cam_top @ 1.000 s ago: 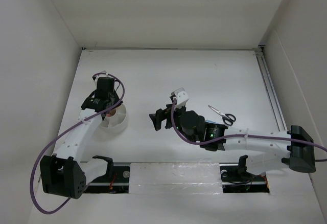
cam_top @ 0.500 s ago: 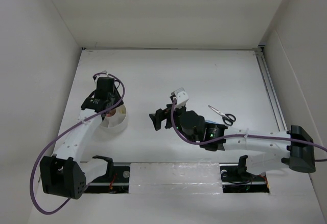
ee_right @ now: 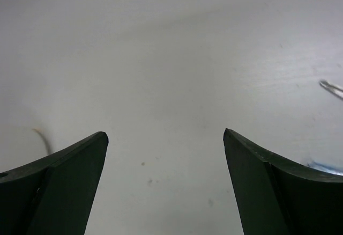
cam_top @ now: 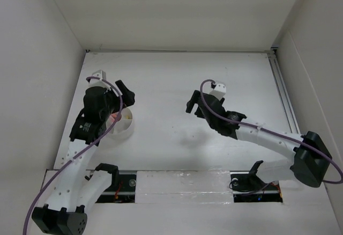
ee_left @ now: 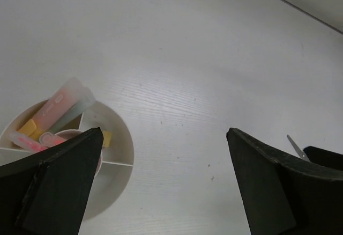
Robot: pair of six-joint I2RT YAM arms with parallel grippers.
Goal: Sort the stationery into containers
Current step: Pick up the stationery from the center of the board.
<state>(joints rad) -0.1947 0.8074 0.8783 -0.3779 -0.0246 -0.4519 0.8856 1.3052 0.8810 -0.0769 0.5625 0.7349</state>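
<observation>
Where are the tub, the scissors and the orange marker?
tub [ee_left: 122, 138]: left wrist view, right inner wall.
scissors [ee_left: 296, 147]: left wrist view, the blade, all that shows.
orange marker [ee_left: 53, 105]: left wrist view, mid barrel.

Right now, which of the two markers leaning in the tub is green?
The green marker is the right-hand one in the left wrist view; the orange marker sits beside it on the left.

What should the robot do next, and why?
Probably slide the open right gripper over to the scissors and lower onto them. They lie on the table, outside the white tub, where markers already sit. The left gripper is open and empty by the tub.
</observation>
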